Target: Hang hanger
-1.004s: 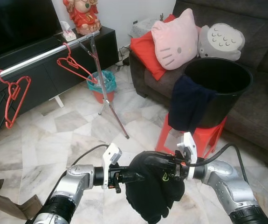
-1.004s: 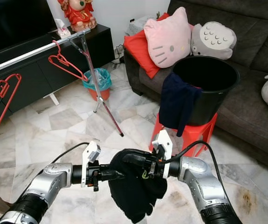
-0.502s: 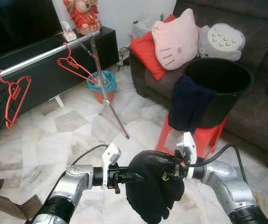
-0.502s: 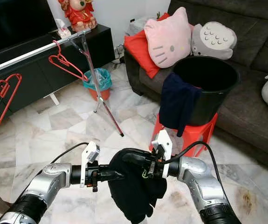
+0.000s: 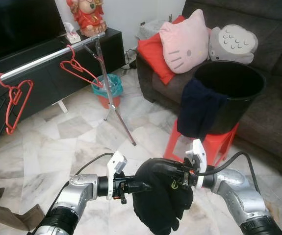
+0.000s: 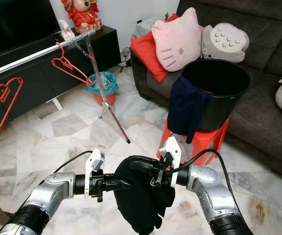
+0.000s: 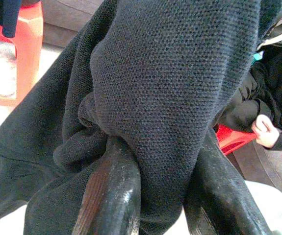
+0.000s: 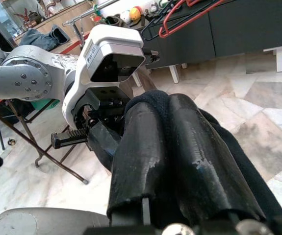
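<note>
While both hands are pinching a black knit garment [image 5: 161, 203] in front of the robot, it is drooping between them above the marble floor [image 5: 57, 142].
Left hand [image 5: 140, 186] and right hand [image 5: 158, 172] are each closing on its cloth; two red hangers [image 5: 77, 67] are hanging on the clothes rail [image 5: 42, 59], well apart, beside the black bucket [image 5: 234, 93] on the red stool [image 5: 219, 142].

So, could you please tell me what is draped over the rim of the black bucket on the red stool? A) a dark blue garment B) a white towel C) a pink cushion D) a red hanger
A: a dark blue garment hangs over the front rim of the black bucket, which stands on the red stool by the sofa.
</note>
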Motion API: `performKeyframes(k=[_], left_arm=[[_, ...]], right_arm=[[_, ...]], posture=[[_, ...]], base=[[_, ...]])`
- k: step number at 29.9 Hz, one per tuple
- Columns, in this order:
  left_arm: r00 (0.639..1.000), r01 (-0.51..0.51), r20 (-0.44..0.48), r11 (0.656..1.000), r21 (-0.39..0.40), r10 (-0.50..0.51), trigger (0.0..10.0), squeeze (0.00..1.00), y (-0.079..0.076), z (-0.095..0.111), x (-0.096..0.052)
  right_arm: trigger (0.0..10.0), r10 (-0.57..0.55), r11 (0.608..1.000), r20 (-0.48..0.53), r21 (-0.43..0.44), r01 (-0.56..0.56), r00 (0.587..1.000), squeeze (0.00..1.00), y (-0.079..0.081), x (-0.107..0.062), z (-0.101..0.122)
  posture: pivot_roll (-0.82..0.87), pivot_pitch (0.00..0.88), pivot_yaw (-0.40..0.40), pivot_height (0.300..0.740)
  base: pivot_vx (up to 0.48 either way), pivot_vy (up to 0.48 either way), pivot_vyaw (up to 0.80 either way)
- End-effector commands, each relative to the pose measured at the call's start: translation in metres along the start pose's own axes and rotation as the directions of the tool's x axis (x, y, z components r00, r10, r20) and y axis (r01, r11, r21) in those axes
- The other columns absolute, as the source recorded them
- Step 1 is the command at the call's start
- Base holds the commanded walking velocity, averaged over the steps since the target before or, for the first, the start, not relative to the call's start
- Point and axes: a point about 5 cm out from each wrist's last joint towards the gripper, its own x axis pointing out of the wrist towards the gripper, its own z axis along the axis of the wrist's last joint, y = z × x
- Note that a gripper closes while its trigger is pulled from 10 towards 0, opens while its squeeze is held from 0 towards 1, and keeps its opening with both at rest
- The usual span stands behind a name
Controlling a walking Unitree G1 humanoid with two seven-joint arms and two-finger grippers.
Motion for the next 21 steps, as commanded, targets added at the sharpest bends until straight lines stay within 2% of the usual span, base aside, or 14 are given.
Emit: performKeyframes(k=[1,3,4,5,8,9,21], left_arm=[[0.999,0.025,0.021,0.999,0.025,-0.025,0.0,0.00,-0.003,0.006,0.000],[1.000,0.009,0.020,0.999,0.044,-0.010,0.0,0.00,-0.002,0.006,0.001],[1.000,-0.026,0.020,0.998,0.061,0.025,4.0,0.00,0.000,0.007,0.001],[0.998,-0.066,0.024,0.995,0.069,0.064,9.7,0.00,0.004,0.007,0.001],[0.996,-0.090,0.031,0.994,0.064,0.089,10.0,0.00,0.007,0.008,0.001],[0.993,-0.112,0.032,0.992,0.061,0.110,10.0,0.00,0.009,0.009,0.001],[0.976,-0.213,0.053,0.974,0.075,0.210,10.0,0.00,0.019,0.011,-0.001]], right_arm=[[10.0,0.002,1.000,-0.005,-0.008,-0.002,1.000,0.00,0.000,0.003,0.001],[10.0,0.002,1.000,-0.005,-0.008,-0.002,1.000,0.00,0.000,0.003,0.001],[10.0,0.003,1.000,-0.006,-0.008,-0.003,1.000,0.00,0.000,0.003,0.000],[10.0,0.005,1.000,-0.007,-0.007,-0.005,1.000,0.00,0.000,0.003,0.000],[10.0,0.004,1.000,-0.008,-0.007,-0.005,1.000,0.00,0.000,0.003,0.000],[10.0,0.004,1.000,-0.010,-0.005,-0.004,1.000,1.00,0.000,0.003,-0.001],[10.0,-0.014,1.000,-0.025,0.002,0.014,1.000,1.00,0.002,-0.001,-0.008]], posture=[[-0.06,0.033,0.096,0.740],[-0.06,0.032,0.096,0.740],[-0.06,0.032,0.097,0.740],[-0.06,0.031,0.097,0.740],[-0.06,0.031,0.097,0.740],[-0.06,0.028,0.098,0.740],[-0.07,0.013,0.102,0.740]], base=[[0.000,0.000,0.00],[0.000,0.000,0.00],[0.000,0.000,0.00],[0.000,0.000,0.00],[0.000,0.000,0.00],[0.000,0.000,0.00],[0.000,0.000,0.00]])
